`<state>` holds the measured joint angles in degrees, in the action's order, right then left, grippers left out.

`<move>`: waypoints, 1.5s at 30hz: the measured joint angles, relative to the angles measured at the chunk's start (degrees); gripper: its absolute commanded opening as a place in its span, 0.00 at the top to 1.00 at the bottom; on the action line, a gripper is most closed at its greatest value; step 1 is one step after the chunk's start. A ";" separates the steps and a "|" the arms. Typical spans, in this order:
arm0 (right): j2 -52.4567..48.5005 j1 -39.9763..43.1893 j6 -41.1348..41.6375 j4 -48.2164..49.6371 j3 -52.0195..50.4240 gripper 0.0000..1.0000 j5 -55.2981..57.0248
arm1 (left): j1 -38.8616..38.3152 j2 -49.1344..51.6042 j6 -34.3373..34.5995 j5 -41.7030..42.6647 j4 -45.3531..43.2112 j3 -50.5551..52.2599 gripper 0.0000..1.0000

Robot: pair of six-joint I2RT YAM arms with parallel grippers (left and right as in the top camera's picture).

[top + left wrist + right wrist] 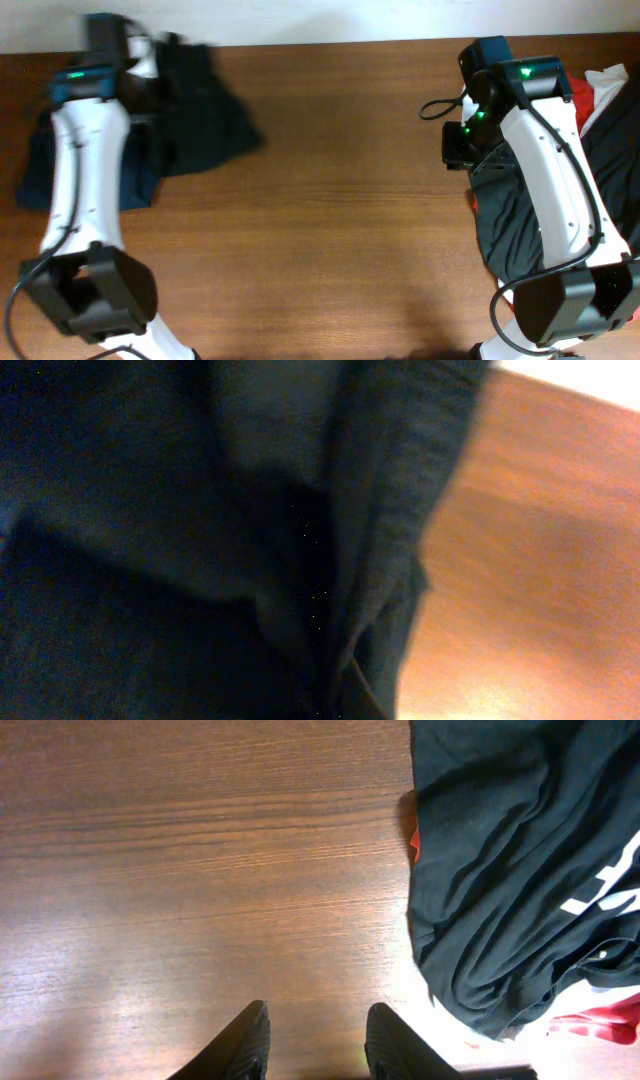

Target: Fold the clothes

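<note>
Your left gripper (pixel 152 55) clenched on large black fabric shorts (pixel 205 115) at the wooden table's (pixel 350 200) far-left corner, your right gripper (pixel 315 1045) released, empty

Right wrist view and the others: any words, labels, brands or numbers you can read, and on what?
On the black tee: the white lettering is cut off at the right edge of the right wrist view, only stray strokes, not readable.
On the black shorts, navy piece and red shirt: no text visible.
On the table: none.
</note>
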<state>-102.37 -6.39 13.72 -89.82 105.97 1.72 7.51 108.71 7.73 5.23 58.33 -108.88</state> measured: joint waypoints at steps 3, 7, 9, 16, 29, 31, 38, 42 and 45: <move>0.00 0.00 -0.02 -0.09 0.00 0.64 0.00 | 6.23 -0.26 -5.07 -1.84 -0.48 0.07 1.00; 0.00 0.00 -0.04 -0.85 0.00 0.64 0.00 | 12.35 -0.26 -8.04 -2.60 -4.02 0.07 1.00; 0.00 0.00 -0.02 -0.85 0.00 0.64 0.00 | 15.32 -0.26 -8.63 -2.82 -5.38 0.07 1.00; 0.00 0.00 0.00 -0.85 0.00 0.64 0.00 | 21.29 -0.26 -12.02 -0.09 -12.81 0.13 1.00; 0.00 0.00 -0.04 -0.87 0.00 0.64 0.00 | 23.69 2.12 -20.37 6.21 -14.93 0.13 1.00; 0.00 0.00 -0.02 -0.90 0.00 0.64 0.00 | 25.29 4.13 -20.39 5.84 -15.13 0.13 1.00; 0.00 0.00 -0.04 -1.29 0.00 0.63 0.00 | 32.00 9.01 -20.13 3.13 -15.78 0.13 0.13; 0.00 0.00 -0.07 -1.31 0.00 0.64 0.00 | 36.76 8.98 -16.37 5.11 -16.59 0.02 0.03; 0.00 0.00 -0.07 -1.29 0.00 0.63 0.00 | 37.07 8.94 -15.39 12.28 -16.63 0.02 0.03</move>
<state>-102.37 -6.39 13.65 -91.11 105.97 1.72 44.58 117.64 -7.66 17.52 41.69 -108.86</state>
